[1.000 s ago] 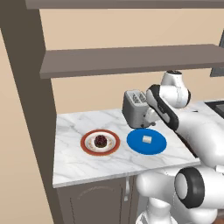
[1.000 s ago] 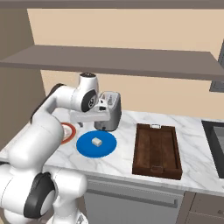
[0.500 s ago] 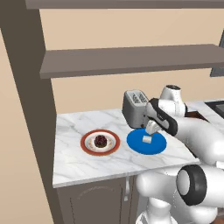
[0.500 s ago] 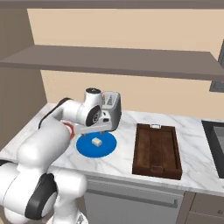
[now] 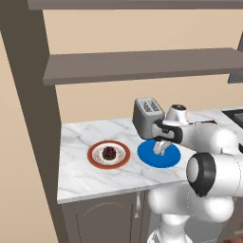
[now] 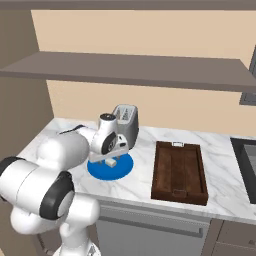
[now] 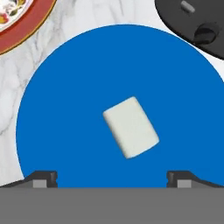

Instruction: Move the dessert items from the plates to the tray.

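Hovering over the blue plate [image 7: 65, 87], the gripper [image 7: 111, 178] spreads its fingers wide, holding nothing; one cream cube [image 7: 131, 127] lies mid-plate. One cupcake [image 5: 109, 152] sits on the patterned plate [image 5: 95, 159] at nine o'clock; one tray [image 6: 179, 171] at three.

The grey toaster [image 6: 125, 125] stands upright near the back edge of my marble desk [image 5: 90, 178], by the wall. Two brown shelves [image 6: 130, 70] hang above it. A dark sink [image 6: 246, 160] sits at the desk's far right edge.
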Motion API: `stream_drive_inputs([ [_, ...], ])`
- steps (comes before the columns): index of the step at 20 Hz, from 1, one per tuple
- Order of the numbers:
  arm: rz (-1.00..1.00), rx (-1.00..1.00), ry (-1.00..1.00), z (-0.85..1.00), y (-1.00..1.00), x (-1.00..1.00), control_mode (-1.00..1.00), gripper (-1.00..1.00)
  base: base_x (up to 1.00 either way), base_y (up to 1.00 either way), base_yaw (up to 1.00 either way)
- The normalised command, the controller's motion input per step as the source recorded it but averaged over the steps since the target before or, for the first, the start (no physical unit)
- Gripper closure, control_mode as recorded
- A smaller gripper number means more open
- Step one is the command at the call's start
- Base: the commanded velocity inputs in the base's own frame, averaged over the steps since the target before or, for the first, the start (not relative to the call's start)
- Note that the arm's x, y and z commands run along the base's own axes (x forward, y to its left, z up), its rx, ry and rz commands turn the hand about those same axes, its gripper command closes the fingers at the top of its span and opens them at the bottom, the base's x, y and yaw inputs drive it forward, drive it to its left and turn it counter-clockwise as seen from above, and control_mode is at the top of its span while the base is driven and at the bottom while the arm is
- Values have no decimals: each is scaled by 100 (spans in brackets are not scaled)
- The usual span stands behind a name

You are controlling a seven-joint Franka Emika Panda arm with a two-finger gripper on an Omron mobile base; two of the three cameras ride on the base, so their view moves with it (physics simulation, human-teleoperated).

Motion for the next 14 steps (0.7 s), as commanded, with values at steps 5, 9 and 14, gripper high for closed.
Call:
stream_drive_inputs([
  [5,7,-4,0,-26,0,50,-100,-100,0,0,0],
  [9,2,0,2,-7,0,8,-100,-100,0,0,0],
  [14,0,0,2,-7,0,4,-100,-100,0,0,0],
])
